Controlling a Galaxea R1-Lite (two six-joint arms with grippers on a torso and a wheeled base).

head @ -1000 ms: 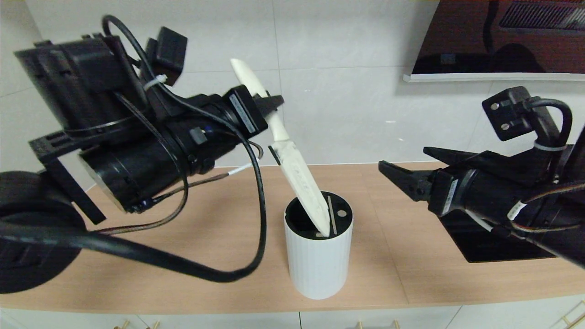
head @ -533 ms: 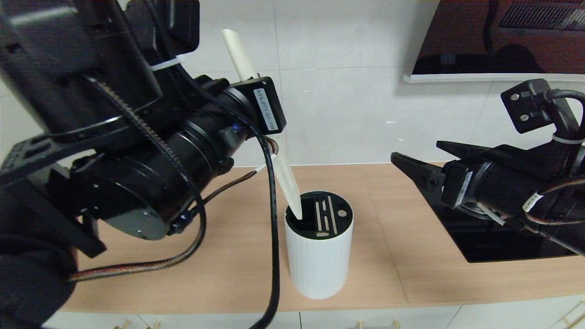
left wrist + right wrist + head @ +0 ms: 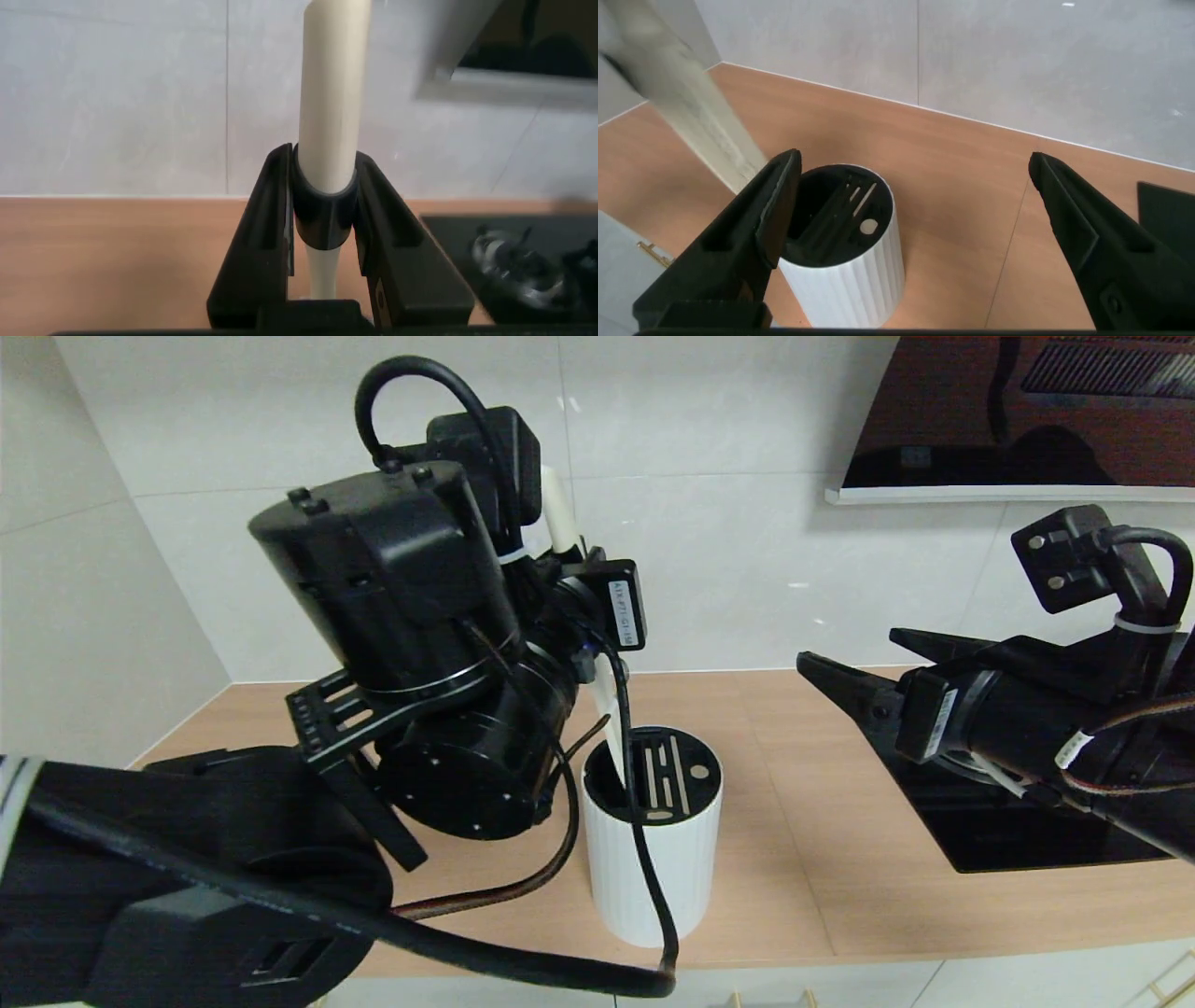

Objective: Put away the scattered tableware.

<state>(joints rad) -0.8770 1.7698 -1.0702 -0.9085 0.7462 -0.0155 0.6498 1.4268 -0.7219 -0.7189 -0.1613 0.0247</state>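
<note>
Nearly there imo: left gripper [image 3: 324,187] is clamped on the white knife [image 3: 332,84] handle, blade tip looks just inside 1 opening of the white knife block [image 3: 653,859], not dropped in yet, right gripper [image 3: 912,163] hangs wide apart, empty.

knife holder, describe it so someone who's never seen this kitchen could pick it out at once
On the light wooden counter, left of the black cooktop, stands the knife holder: a white ribbed cylinder. Its black slotted top, with the blade of a cream knife angled into it, sets it apart from the flat cooktop beside it.
</note>
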